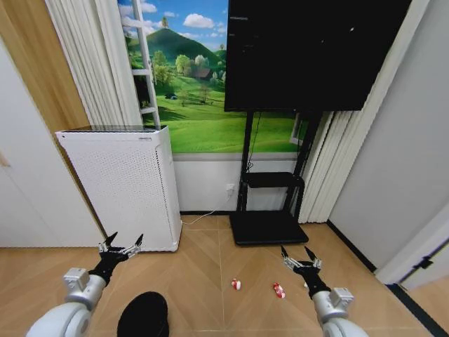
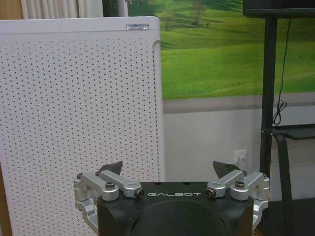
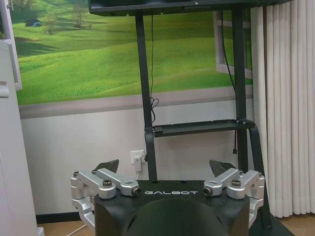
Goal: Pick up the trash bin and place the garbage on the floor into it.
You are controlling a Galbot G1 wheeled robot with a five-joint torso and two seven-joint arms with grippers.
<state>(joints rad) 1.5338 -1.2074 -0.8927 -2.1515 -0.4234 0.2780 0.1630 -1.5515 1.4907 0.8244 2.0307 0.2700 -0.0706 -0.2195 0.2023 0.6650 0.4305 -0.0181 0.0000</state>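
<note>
Trash bin (image 1: 143, 315) cut off by head view's bottom edge, both arms likewise cropped there, TV (image 1: 316, 53) runs off top, 2 red-white litter bits (image 1: 236, 284) (image 1: 279, 290) too small to ID, white appliance (image 2: 78, 128) cropped at left wrist view's edge.

The trash bin (image 1: 143, 314) sits nearest, left of two garbage (image 1: 236, 284) pieces, appliance (image 1: 123, 186) behind

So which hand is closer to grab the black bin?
Probably the left hand: it's open and the trash bin sits just below it on the robot's left. The right hand hangs to the right of the red wrappers.
</note>
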